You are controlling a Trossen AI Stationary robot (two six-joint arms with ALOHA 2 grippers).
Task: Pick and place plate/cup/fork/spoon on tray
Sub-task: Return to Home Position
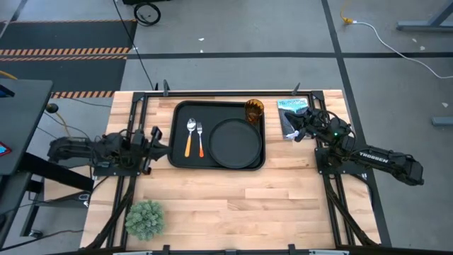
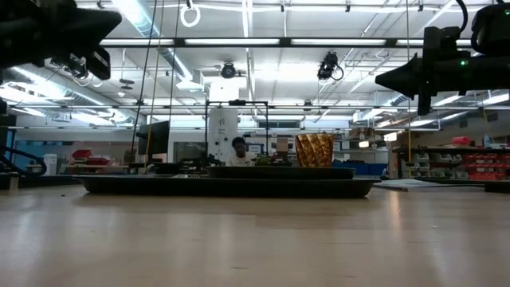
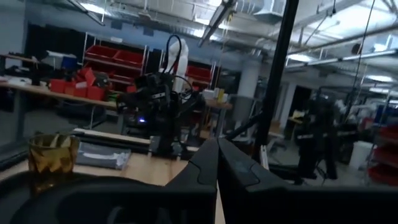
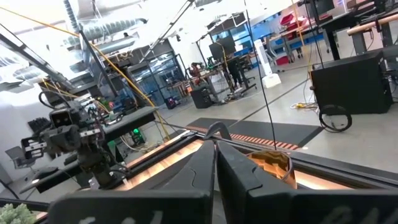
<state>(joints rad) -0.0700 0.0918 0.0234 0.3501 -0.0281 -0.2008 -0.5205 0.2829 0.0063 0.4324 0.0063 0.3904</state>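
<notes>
The black rectangular tray [image 1: 180,159] lies mid-table. On it, the round black plate [image 1: 236,143] lies flat on the right half. The orange-handled spoon [image 1: 190,137] and fork [image 1: 199,139] lie side by side on the left half. The amber cup [image 1: 254,110] stands upright at the tray's far right corner; it also shows in the low view [image 2: 314,150]. My left gripper [image 1: 157,142] hovers shut and empty just left of the tray. My right gripper [image 1: 294,124] hovers shut and empty right of the tray, near the cup.
A blue-grey booklet [image 1: 291,113] lies under my right gripper at the far right. A green plant ball [image 1: 145,218] sits near the table's near left edge. Bare wood lies between the tray and the near edge. A person [image 2: 237,151] shows far behind the table.
</notes>
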